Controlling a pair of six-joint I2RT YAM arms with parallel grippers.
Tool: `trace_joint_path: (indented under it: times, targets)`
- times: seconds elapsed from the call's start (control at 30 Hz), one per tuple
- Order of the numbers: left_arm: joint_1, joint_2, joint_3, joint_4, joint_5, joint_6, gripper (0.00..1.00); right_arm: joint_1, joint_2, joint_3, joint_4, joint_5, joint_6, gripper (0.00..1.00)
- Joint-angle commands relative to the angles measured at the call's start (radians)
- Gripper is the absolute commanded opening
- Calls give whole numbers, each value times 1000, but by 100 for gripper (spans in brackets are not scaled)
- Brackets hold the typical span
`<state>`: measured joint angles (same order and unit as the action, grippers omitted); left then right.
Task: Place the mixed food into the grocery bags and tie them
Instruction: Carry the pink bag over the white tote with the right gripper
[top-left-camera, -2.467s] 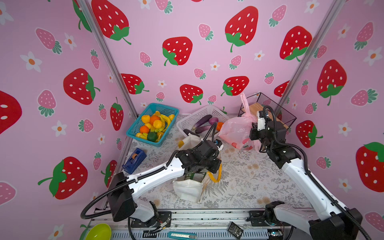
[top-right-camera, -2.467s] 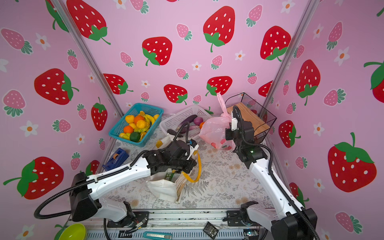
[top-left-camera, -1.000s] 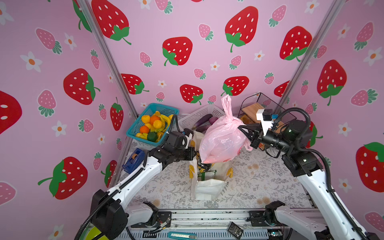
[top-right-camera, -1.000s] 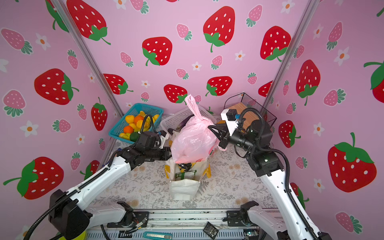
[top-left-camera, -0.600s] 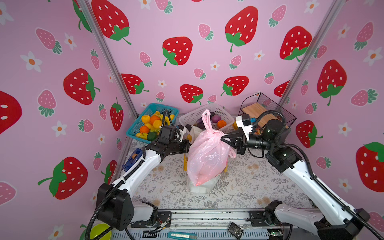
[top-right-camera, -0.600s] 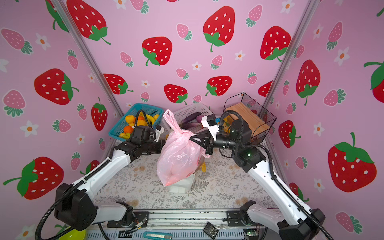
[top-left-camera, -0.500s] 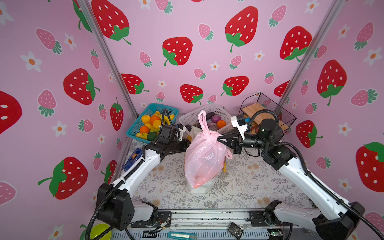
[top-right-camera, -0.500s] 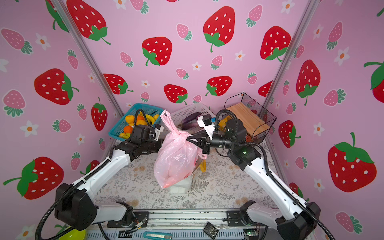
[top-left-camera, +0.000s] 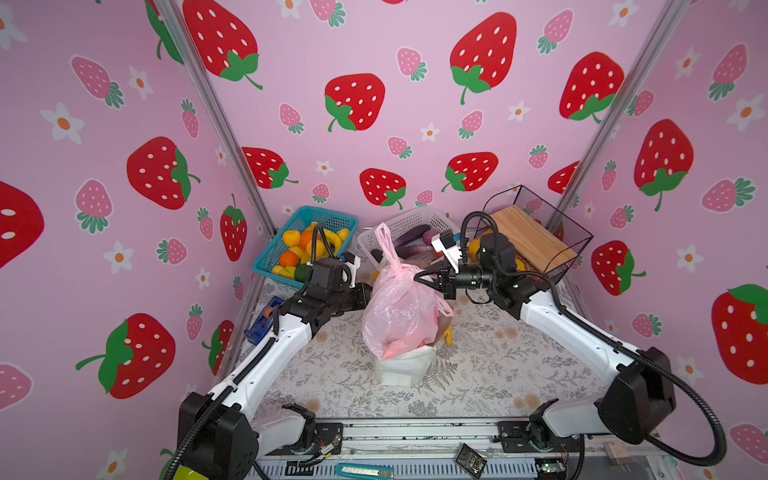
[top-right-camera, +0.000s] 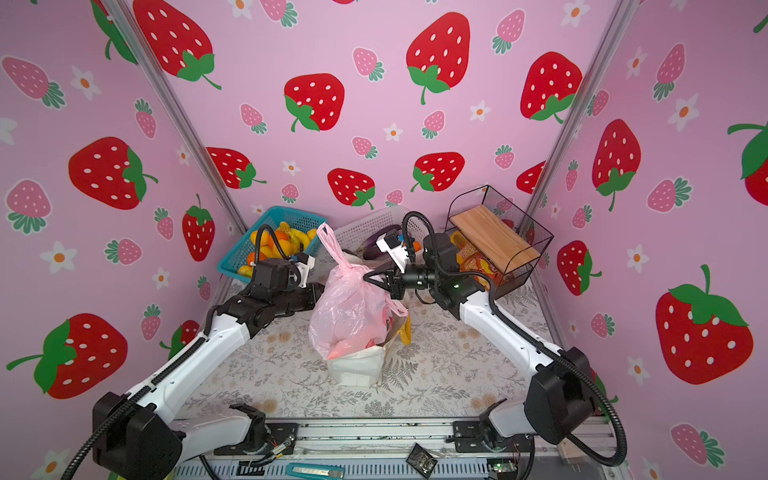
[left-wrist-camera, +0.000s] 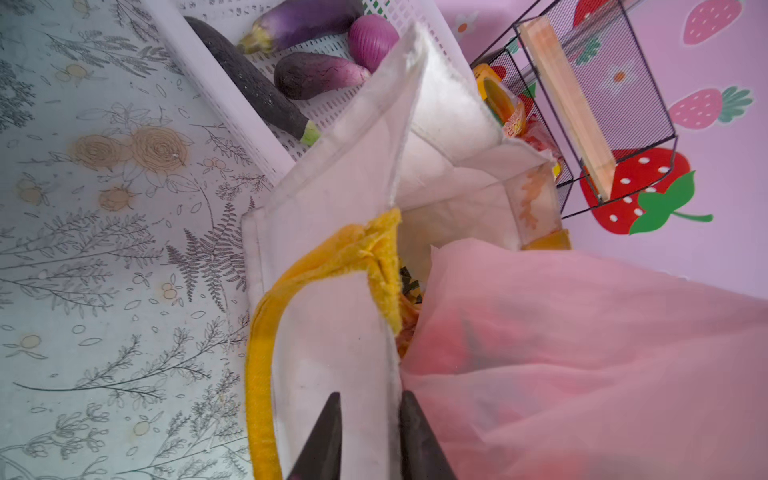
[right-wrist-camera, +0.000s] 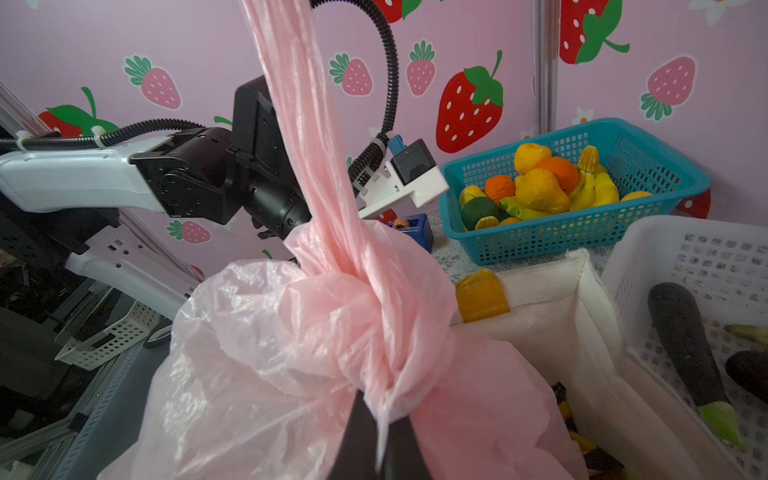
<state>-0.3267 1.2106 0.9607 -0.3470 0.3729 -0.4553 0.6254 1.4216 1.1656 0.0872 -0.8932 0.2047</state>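
- Pink plastic bag (top-left-camera: 395, 307): full and knotted at the neck, it hangs from the right gripper over the open mouth of the white tote (top-left-camera: 401, 365). The tote rests mid-counter (top-left-camera: 498, 365), between the two arms.
- Handling, as a judgement: the film is thin, soft and slippery, and likely to stretch or tear under a sharp pull. The toy contents probably weigh little, so the load should swing rather than drag. The firmest hold is the bunched knot (right-wrist-camera: 374, 316) or the twisted tail (right-wrist-camera: 299, 104) rising from it, not the slack belly.
- Right end effector (right-wrist-camera: 380, 415): closed on the pink film just beside the knot, with a strip of plastic pinched between its fingers. In both top views it meets the bag's neck from the right.
- Left end effector (left-wrist-camera: 370, 415): its jaws stand narrowly apart at the tote's near wall, beside the yellow handle (left-wrist-camera: 266, 332). The pink bag touches or nearly touches one finger. Whether the jaws press the fabric cannot be told.
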Motion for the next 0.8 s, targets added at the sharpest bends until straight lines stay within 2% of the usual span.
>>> trace_joint_path:
  times: [0.0, 0.07, 0.1, 0.17, 0.33, 0.43, 0.6, 0.77]
  targets:
    - [7, -5, -12, 3, 0, 1, 13, -45, 4, -5, -35, 65, -133, 0]
    - [7, -7, -10, -1, 1, 0, 7, -56, -6, 3, -80, 160, -226, 0]
    - [8, -12, -11, 0, -1, -2, 0, -56, -9, 21, -125, 221, -293, 0]
    - [10, -23, -11, -1, -10, -5, 0, -54, -13, 49, -179, 299, -396, 0]
    - [15, -36, -10, 13, -7, -27, 0, 7, -13, 46, -240, 407, -614, 0]
    - [18, -36, -14, 34, 16, -52, 0, 46, -3, -1, -240, 423, -668, 0]
    - [17, -26, -17, 57, 50, -79, 0, 82, -40, -117, -184, 395, -668, 0]
    - [17, -16, -15, 66, 61, -82, 0, 136, -63, -120, -251, 452, -649, 3]
